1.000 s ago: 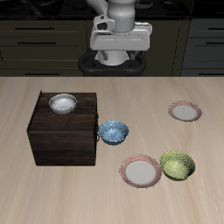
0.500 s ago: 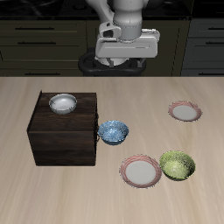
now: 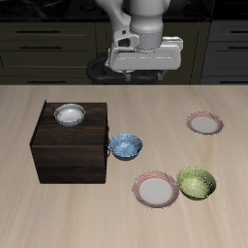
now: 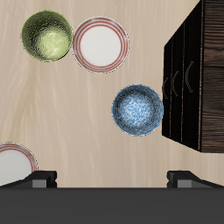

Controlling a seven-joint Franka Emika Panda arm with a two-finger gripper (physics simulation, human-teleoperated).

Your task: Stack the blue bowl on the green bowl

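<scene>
The blue bowl [image 3: 125, 146] with white speckles sits on the table right beside the dark wooden cabinet [image 3: 70, 145]; it also shows in the wrist view [image 4: 137, 110]. The green bowl [image 3: 196, 182] stands near the table's front edge beside a pink-rimmed plate [image 3: 155, 189]; the wrist view shows it too [image 4: 46, 35]. My gripper [image 3: 143, 76] hangs high above the back of the table, well apart from both bowls. In the wrist view only its two dark fingertips [image 4: 37, 179] show, spread wide with nothing between them.
A plain white-grey bowl [image 3: 69, 115] sits on top of the cabinet [image 4: 197, 74]. A second pink-rimmed plate [image 3: 204, 123] lies farther back, also in the wrist view [image 4: 12, 164]. The first plate [image 4: 101, 44] lies next to the green bowl.
The arm has swung sideways and the gripper has shifted toward the plates' side over the last second. Bowls and plates have not moved.
</scene>
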